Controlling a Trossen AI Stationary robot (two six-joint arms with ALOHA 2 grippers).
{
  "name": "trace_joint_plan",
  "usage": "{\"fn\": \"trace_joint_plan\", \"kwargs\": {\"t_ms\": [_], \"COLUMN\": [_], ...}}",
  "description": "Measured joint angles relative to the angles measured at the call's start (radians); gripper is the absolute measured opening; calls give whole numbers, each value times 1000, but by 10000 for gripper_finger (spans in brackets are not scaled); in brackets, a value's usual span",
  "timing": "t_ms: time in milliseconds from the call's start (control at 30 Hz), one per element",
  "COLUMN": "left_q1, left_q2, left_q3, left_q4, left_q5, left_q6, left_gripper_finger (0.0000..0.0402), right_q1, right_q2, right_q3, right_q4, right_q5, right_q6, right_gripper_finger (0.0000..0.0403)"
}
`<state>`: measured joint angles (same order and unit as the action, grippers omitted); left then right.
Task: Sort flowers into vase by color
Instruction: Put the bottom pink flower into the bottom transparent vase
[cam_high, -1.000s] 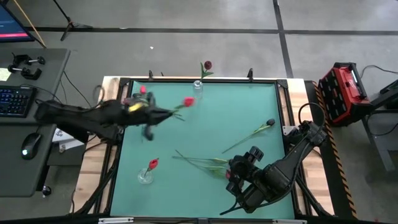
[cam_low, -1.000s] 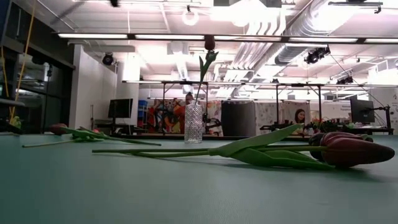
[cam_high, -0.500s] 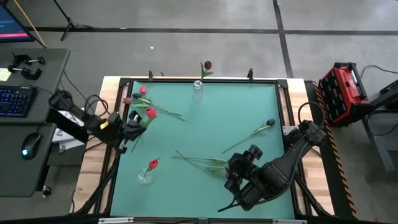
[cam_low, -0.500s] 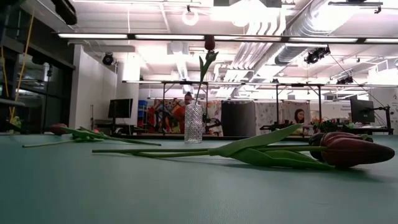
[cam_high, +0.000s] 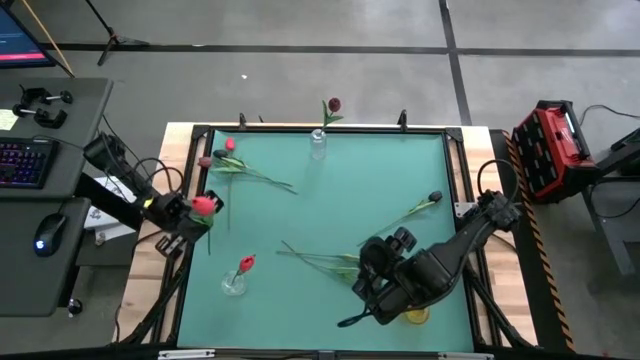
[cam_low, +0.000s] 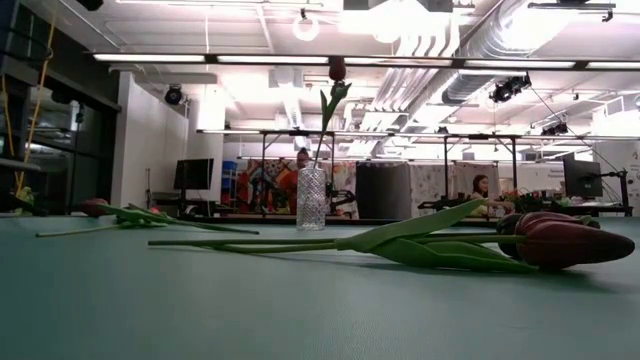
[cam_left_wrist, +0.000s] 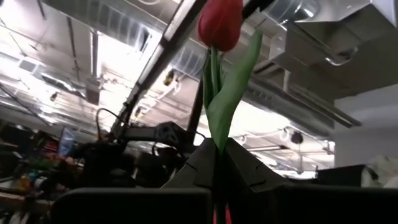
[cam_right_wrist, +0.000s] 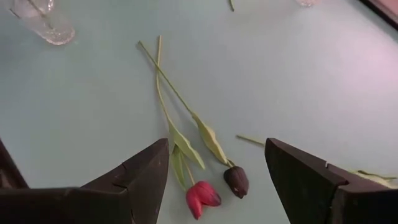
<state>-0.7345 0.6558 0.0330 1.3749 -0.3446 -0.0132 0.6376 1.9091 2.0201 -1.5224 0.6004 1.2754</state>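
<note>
My left gripper (cam_high: 192, 213) hangs over the table's left edge, shut on a red flower (cam_high: 204, 205) whose head (cam_left_wrist: 221, 22) stands out past the fingers. My right gripper (cam_high: 362, 287) hovers open above a red flower (cam_right_wrist: 200, 198) and a dark flower (cam_right_wrist: 236, 180) that lie side by side on the near right of the table. Another dark flower (cam_high: 435, 197) lies by the right edge. Three more flowers (cam_high: 228, 160) rest at the far left. The far vase (cam_high: 318, 142) holds a dark flower (cam_high: 333, 104). The near-left vase (cam_high: 233, 284) holds a red flower (cam_high: 245, 263). My left gripper (cam_left_wrist: 217, 146) pinches the red flower's stem (cam_left_wrist: 216, 163) between its two fingers, just below the leaf (cam_left_wrist: 233, 93). The fingers tilt upward, toward the ceiling. The flower is lifted clear of the table, its head and leaf beyond the fingertips.
The lying pair's long stems (cam_high: 310, 258) reach toward the table's middle, and they fill the foreground of the low view (cam_low: 400, 242). The middle of the green mat (cam_high: 350, 190) is bare. A raised frame (cam_high: 330, 128) borders the table.
My left gripper, shut on the red flower, has drawn back from over the far-left part of the table to the left edge and tipped upward, so the flower head now points up. My right gripper has shifted slightly toward the table's left.
</note>
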Motion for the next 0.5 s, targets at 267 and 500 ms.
{"fn": "trace_joint_plan", "kwargs": {"t_ms": [267, 500], "left_q1": [-6, 0], "left_q2": [253, 428], "left_q3": [59, 202], "left_q4": [190, 196], "left_q5": [35, 177], "left_q6": [34, 50], "left_gripper_finger": [0, 0], "right_q1": [-16, -25], "right_q2": [0, 0], "right_q3": [0, 0], "right_q4": [52, 63], "right_q5": [-10, -10], "right_q6": [0, -2], "right_gripper_finger": [254, 254]}}
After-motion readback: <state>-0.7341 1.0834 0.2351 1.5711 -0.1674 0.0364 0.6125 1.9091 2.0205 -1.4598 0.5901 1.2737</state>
